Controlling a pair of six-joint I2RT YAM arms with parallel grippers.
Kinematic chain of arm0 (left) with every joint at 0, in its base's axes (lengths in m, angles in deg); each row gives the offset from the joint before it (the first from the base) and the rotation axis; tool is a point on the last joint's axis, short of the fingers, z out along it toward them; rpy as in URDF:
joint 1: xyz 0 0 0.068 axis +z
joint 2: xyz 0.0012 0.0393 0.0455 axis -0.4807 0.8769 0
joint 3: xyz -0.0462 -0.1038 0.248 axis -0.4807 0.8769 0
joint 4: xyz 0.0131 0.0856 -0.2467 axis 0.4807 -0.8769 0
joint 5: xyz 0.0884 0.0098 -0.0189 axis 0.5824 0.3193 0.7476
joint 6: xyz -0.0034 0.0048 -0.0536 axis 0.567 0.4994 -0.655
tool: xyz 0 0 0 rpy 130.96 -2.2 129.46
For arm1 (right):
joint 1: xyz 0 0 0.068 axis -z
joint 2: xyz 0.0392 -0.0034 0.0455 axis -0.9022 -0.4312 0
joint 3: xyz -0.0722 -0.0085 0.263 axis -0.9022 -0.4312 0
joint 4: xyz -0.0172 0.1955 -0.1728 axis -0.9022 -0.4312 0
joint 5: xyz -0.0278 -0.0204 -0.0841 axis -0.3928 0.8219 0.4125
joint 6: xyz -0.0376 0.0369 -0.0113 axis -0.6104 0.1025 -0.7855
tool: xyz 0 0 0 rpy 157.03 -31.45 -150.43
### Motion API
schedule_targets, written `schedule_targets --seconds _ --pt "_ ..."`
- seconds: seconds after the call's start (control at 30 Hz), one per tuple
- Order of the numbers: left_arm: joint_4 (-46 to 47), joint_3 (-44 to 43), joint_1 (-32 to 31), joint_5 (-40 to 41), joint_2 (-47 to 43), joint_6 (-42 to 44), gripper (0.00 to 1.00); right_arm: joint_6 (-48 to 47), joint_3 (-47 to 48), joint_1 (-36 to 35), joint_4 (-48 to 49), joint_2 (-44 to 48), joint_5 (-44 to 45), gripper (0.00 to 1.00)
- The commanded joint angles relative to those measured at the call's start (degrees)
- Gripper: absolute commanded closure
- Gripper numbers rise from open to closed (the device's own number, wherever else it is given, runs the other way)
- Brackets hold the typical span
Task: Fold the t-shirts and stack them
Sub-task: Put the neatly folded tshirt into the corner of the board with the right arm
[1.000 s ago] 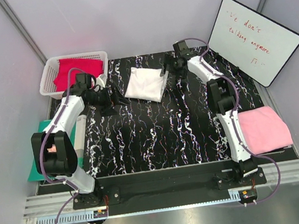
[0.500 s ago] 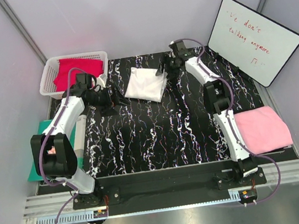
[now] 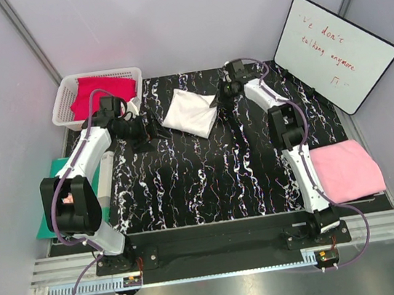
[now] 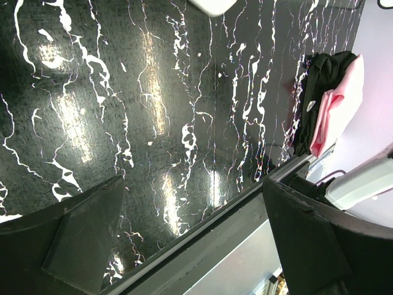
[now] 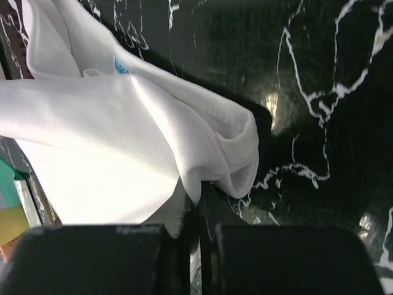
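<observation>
Right gripper shifts slightly left, fingers clamped on edge of white t-shirt. Shirt lies part-folded at far middle of black marbled table. Left gripper hovers near shirt's left side, fingers spread, empty. Pink t-shirt folded at table's right edge. Red t-shirt in white basket.

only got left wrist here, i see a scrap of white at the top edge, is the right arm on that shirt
Observer: Yes. In the right wrist view the right gripper is shut on a folded edge of the white t-shirt.
Operator: ok and wheres the red one, cant see it
Observer: The red t-shirt lies in the white basket at the far left of the scene, apart from the white one.
Operator: is the white one folded flat
Observer: Not neatly. Its edge near the gripper bunches into a loose roll, and the blue neck label is showing.
</observation>
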Motion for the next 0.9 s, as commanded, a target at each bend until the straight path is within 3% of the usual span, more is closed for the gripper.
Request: schedule_targets --seconds 0.0,0.33,0.5,0.67,0.87 --pt "0.32 -0.31 -0.29 0.65 -2.62 0.16 0.01 -3.39 -10.75 -0.82 -4.35 6.24 3.33 1.00" --pt "0.41 -1.36 -1.08 0.39 -1.74 -0.02 0.01 -9.10 -40.81 -0.12 -4.44 27.51 5.54 1.00" --pt "0.76 -4.00 -1.26 -0.23 0.27 -0.11 0.01 -12.00 -54.69 -0.21 -8.91 38.06 6.58 1.00" --pt "0.94 -6.90 -1.87 -0.76 2.56 -0.28 0.01 -14.29 -60.43 -0.21 -17.70 46.14 11.67 1.00" --pt "1.02 -7.96 -4.86 -3.04 6.43 -0.11 0.01 -17.97 -57.54 -0.29 -25.35 48.71 22.31 0.98"
